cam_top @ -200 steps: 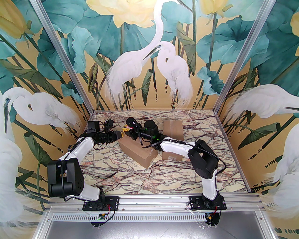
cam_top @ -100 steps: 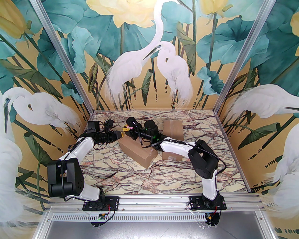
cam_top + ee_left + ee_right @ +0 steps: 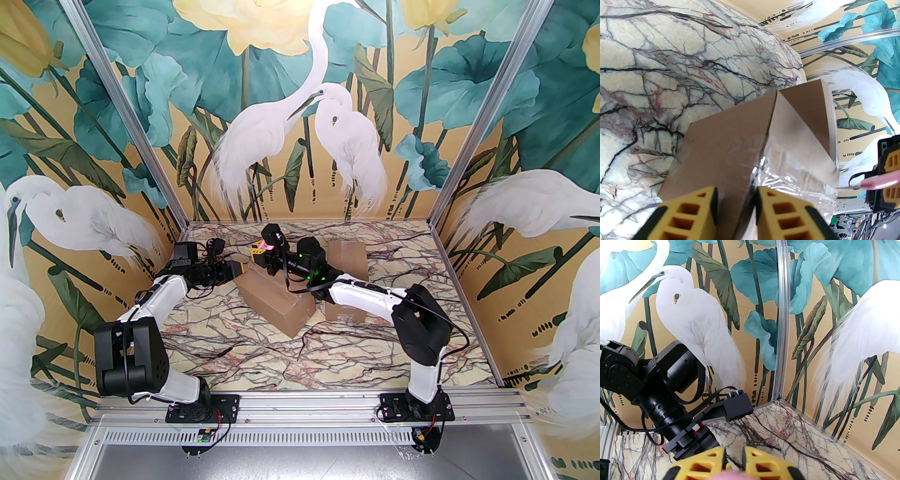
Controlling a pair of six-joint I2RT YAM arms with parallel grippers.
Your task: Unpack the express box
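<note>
Your right gripper (image 3: 260,251) pinching pink cutter (image 3: 879,182) at twelve o'clock of box (image 3: 274,300), left gripper (image 3: 736,191) astride its ten o'clock corner, clamping unclear.

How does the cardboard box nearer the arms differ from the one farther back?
The near box lies diagonally on the table; the far box sits square to its edges. The near box's tape is crumpled at one end; the far box's looks flat. Both are plain brown cardboard.
</note>
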